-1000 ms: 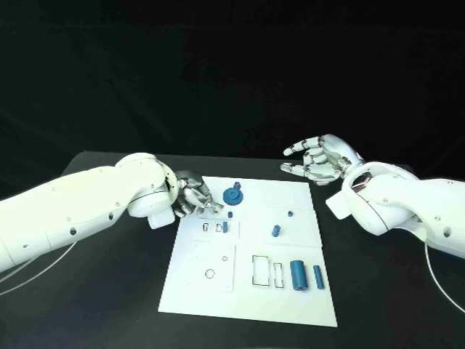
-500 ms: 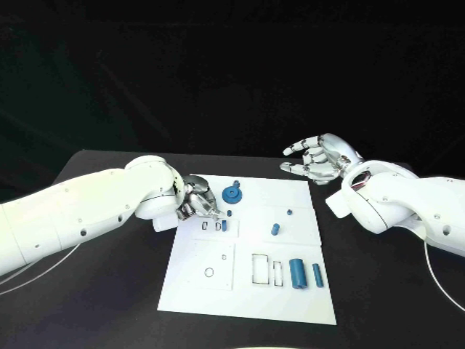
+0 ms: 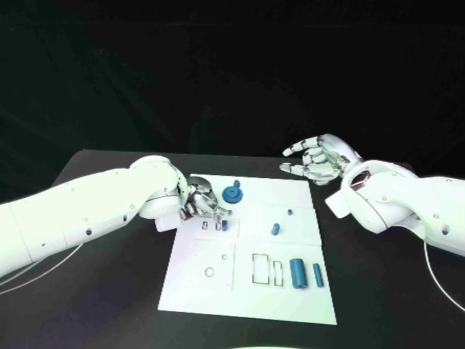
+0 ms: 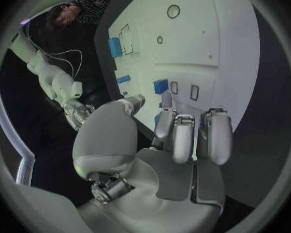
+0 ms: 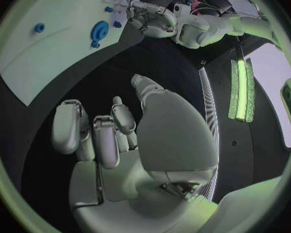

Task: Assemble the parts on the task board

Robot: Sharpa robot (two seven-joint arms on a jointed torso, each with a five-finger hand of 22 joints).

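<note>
The white task board (image 3: 256,294) lies mid-table. My left hand (image 3: 202,203) hovers over its far left part, fingers pointing down and holding nothing. Its fingertips (image 4: 174,120) stand just short of a small blue block (image 3: 224,225) seated beside two empty slots (image 4: 194,92). A blue gear-like disc (image 3: 232,194) sits just right of that hand. Two small blue pieces (image 3: 277,230) lie mid-board. A thick blue cylinder (image 3: 298,274) and a thin one (image 3: 317,275) lie at the near right. My right hand (image 3: 318,161) is raised beyond the board's far right corner, fingers apart and empty.
Empty outlines on the board include a rectangular recess (image 3: 261,268) and a small ring (image 3: 210,273) at the near left. Black table (image 3: 96,305) surrounds the board. My right forearm (image 3: 400,203) lies over the table to the board's right.
My left hand has crept a little further over the board, toward the small blue block by the slots. The right hand and the parts have stayed put.
</note>
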